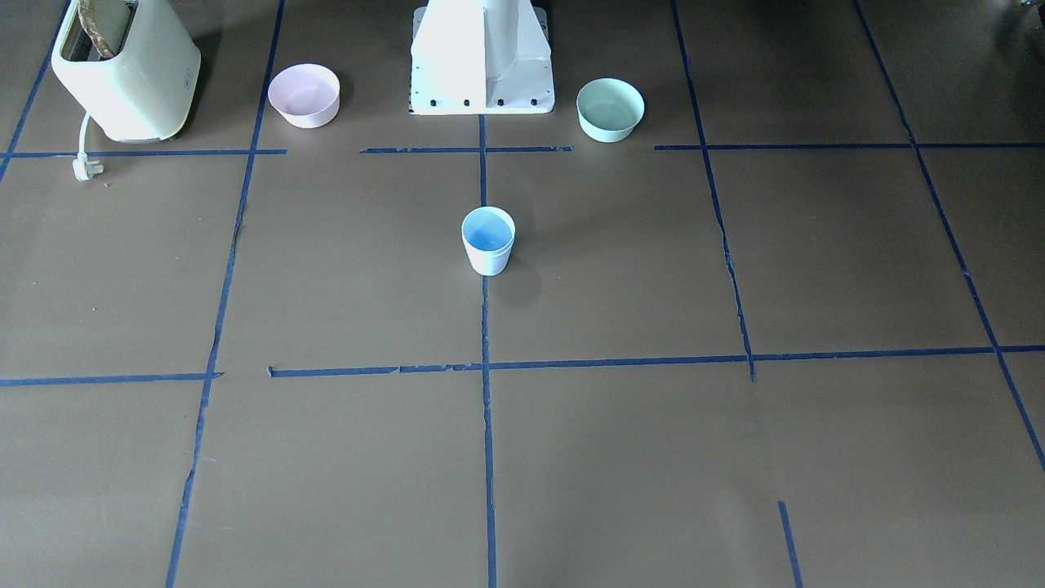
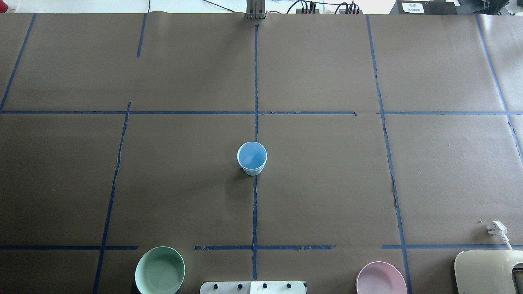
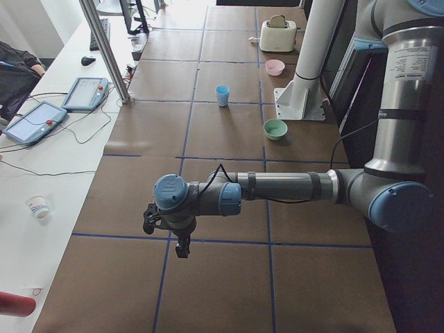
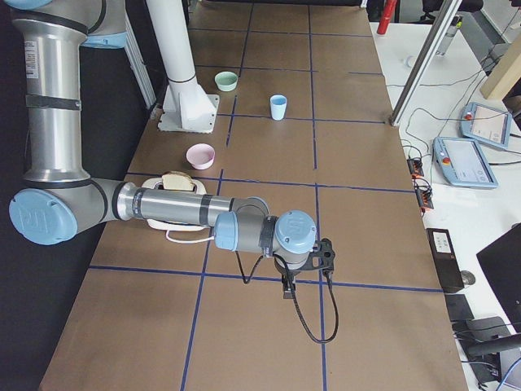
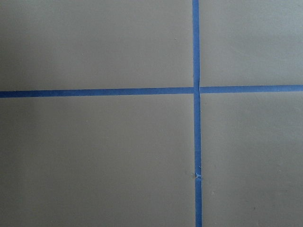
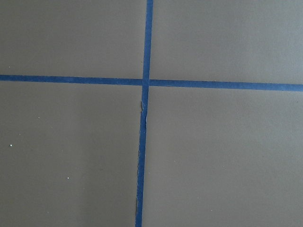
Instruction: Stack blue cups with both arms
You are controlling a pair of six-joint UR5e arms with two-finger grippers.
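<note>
- The left arm (image 3: 277, 187) reaches out low over the left end of the brown table (image 2: 327, 183), well apart from the cups
- The left gripper (image 3: 182, 248) points down over a crossing of blue tape (image 5: 196, 90). It shows only in the side view, small and dark, so I cannot tell if its fingers are apart or together; nothing shows under it but bare table
- A green bowl (image 2: 160, 270) sits upright near the robot's edge of the table, left of the white stand (image 2: 252, 287)
- The blue cups (image 2: 252, 157) stand upright in the middle of the table, on the centre tape line and straight out from the stand. They stand as one shape, with a second rim line just under the top rim, one cup sitting inside the other. No gripper touches them
- A pink bowl (image 2: 381, 279) sits upright to the right of the stand, about as near the robot's edge as the green one
- A cream toaster (image 2: 486, 271) stands at the right near corner with a slice of bread (image 4: 177, 181) in its slot, and its white plug (image 2: 496, 228) lies loose on the table just beside it
- The right arm (image 4: 179, 208) stretches low over the right end of the table, past the toaster
- The right gripper (image 4: 287, 289) hangs pointing down over another tape crossing, far from the cups. It too shows only from the side, so I cannot tell how its fingers stand
</note>
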